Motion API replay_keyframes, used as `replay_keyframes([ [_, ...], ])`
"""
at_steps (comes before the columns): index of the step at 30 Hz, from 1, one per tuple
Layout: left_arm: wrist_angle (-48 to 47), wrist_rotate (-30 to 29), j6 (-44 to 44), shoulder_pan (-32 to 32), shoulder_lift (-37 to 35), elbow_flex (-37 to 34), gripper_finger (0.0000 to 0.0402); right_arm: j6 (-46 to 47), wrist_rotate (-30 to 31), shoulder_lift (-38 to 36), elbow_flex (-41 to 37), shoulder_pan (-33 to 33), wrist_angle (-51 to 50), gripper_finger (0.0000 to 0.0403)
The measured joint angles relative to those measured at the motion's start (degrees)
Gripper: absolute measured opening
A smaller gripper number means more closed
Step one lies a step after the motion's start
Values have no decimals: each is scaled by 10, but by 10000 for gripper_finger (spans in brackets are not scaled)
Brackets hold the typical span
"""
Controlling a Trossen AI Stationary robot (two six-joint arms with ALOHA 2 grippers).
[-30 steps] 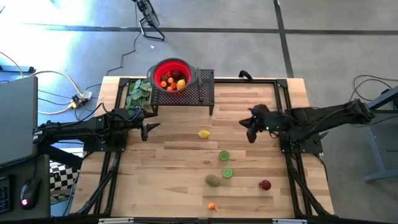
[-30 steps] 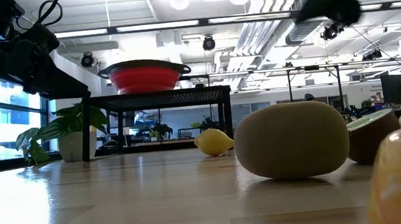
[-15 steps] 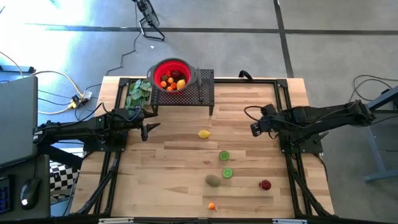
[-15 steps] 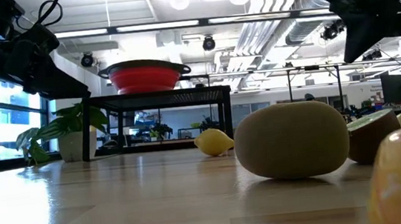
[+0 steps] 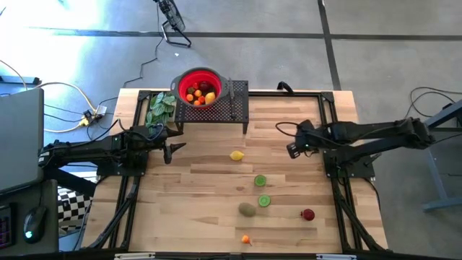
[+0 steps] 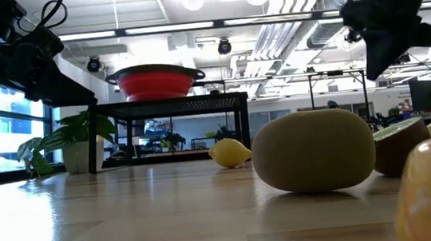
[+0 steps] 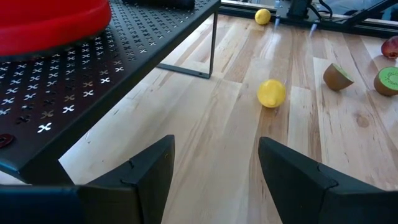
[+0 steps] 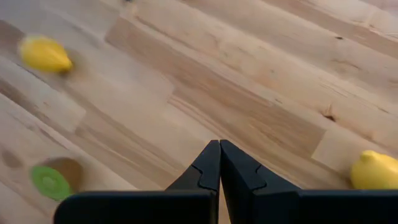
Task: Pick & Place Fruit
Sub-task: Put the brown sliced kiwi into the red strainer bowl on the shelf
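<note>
I'm seeing my left gripper (image 5: 173,150) hanging over the table's (image 5: 202,195) left side, just in front of the black rack (image 5: 234,108), its fingers (image 7: 149,171) standing spread with nothing between them. Beside the rack's left end a green leafy bunch (image 5: 160,108) is lying. On the rack a red bowl (image 5: 200,88) is sitting with several fruits piled inside. Out on the open table a lemon (image 5: 236,155) is lying near the middle, in front of the rack; closer to the front edge two kiwi halves (image 5: 260,181) are lying one behind the other, a kiwi (image 5: 247,209) is touching the nearer half, a small orange piece (image 5: 245,239) is sitting at the front edge, and a red fruit (image 5: 308,214) is resting farther right. My right gripper (image 5: 292,149) is hovering above the table to the right of the lemon, its fingers (image 8: 208,171) pressed together on nothing.
</note>
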Motion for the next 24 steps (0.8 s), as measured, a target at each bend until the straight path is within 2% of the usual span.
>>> replay_keyframes([
  [11,0,0,1,0,0,0,228,-124,-67,118,5,-69,-14,2],
  [19,0,0,0,0,0,0,228,-205,-54,203,101,-104,-182,2],
  [24,0,0,0,0,0,0,228,-212,-48,237,118,-140,-246,3],
])
